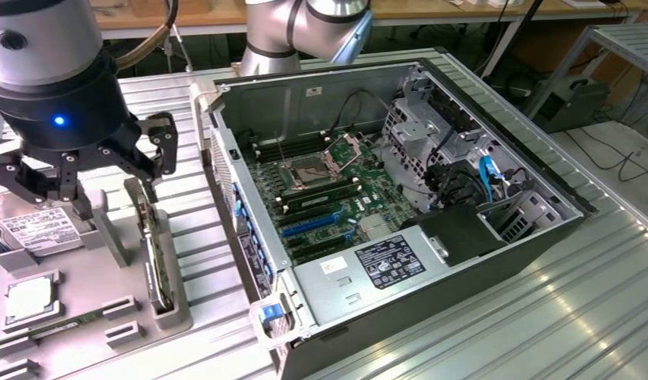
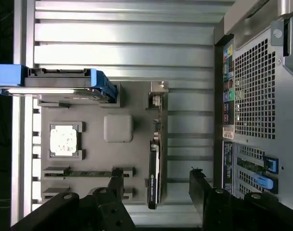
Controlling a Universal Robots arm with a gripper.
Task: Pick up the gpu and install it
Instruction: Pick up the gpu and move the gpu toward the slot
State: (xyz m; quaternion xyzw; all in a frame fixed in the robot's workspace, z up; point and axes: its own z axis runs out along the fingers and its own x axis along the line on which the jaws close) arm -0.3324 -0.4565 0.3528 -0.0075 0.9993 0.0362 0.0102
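Pincer (image 2: 157,188) spread wide above gpu (image 2: 154,163) standing on edge, exterior view reveals motherboard (image 1: 324,198)

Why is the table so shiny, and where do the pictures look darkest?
Exterior view: light glares white off the ribbed metal table, and a blue light glows on the arm. Wrist view: the table shines in bands, the chip looks washed white, and the fingers are darkest.
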